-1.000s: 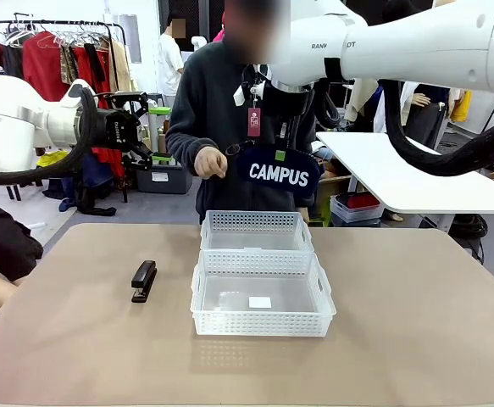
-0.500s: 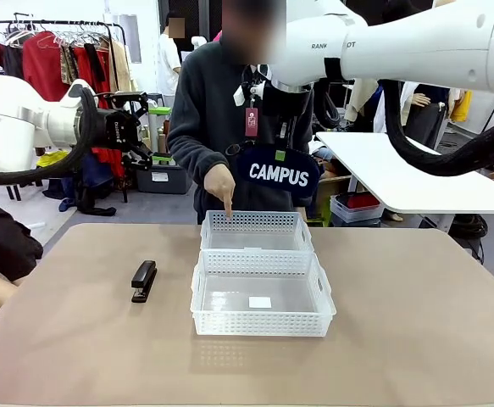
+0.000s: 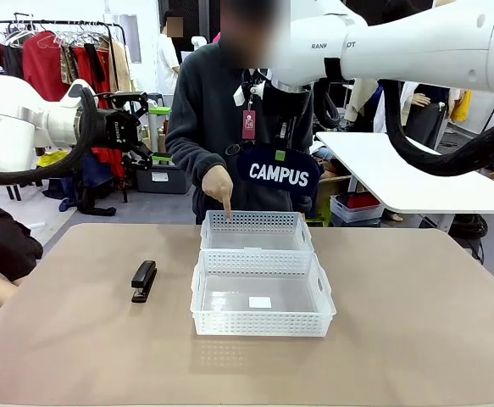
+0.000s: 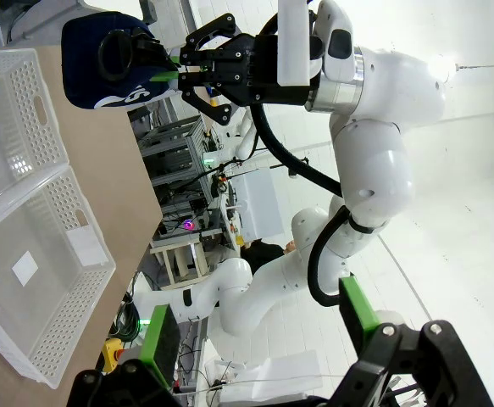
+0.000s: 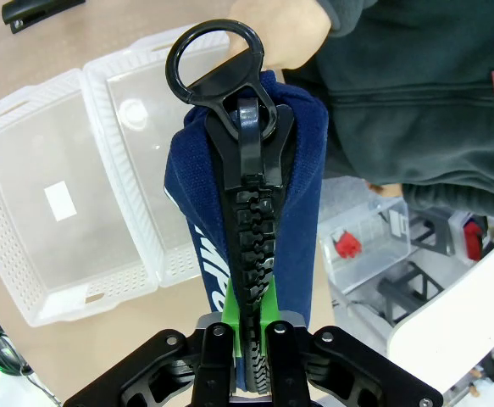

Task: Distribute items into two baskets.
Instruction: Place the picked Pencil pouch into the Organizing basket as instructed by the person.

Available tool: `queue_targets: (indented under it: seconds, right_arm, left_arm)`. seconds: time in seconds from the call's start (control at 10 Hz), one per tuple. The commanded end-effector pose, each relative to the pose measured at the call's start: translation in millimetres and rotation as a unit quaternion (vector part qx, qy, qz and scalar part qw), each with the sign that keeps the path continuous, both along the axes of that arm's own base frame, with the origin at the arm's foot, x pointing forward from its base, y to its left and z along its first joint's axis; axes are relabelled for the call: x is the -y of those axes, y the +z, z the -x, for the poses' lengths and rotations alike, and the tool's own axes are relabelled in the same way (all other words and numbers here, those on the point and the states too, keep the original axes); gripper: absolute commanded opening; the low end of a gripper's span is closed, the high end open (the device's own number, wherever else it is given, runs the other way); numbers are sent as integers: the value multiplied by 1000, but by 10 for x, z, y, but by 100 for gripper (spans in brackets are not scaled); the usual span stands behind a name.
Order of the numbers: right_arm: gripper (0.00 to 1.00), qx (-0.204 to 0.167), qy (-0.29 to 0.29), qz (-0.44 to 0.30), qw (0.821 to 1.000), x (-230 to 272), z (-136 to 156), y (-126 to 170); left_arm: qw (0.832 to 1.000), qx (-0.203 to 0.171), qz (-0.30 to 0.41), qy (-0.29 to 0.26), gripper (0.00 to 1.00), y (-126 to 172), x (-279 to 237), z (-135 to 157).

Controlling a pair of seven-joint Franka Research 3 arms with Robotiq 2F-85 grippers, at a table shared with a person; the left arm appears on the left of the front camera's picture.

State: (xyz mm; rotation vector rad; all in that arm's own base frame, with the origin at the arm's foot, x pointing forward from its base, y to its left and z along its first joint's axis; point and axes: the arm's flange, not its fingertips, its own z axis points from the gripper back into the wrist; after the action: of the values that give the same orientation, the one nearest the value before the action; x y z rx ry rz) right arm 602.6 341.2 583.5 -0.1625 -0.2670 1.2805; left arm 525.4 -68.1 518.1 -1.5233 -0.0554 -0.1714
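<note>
right end effector [image 5: 248, 320] pinching pouch [image 5: 302, 170]; left end effector [image 4: 259, 324] spread, empty

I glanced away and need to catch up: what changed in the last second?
The person's hand dropped from beside the pouch to the far basket, index finger pointing down at its left rim. Nothing was grasped or released. Unchanged: right gripper shut on the pouch in the air, left gripper open and raised, stapler on the table, near basket empty.
</note>
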Motion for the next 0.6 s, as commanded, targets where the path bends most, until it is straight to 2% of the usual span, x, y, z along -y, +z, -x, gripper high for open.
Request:
queue_targets:
  seconds: [0.0, 0.3, 0.5]
  right_arm:
    - [0, 0, 0, 0, 1000, 0, 0, 0]
    - [0, -6, 60, 0, 998, -144, -38, -301]
    - [0, -23, 86, 1, 996, -230, -97, -555]
  left_arm:
    - [1000, 2, 1, 0, 100, 19, 0, 7]
    - [1000, 2, 1, 0, 100, 19, 0, 7]
    - [1000, 2, 1, 0, 100, 19, 0, 7]
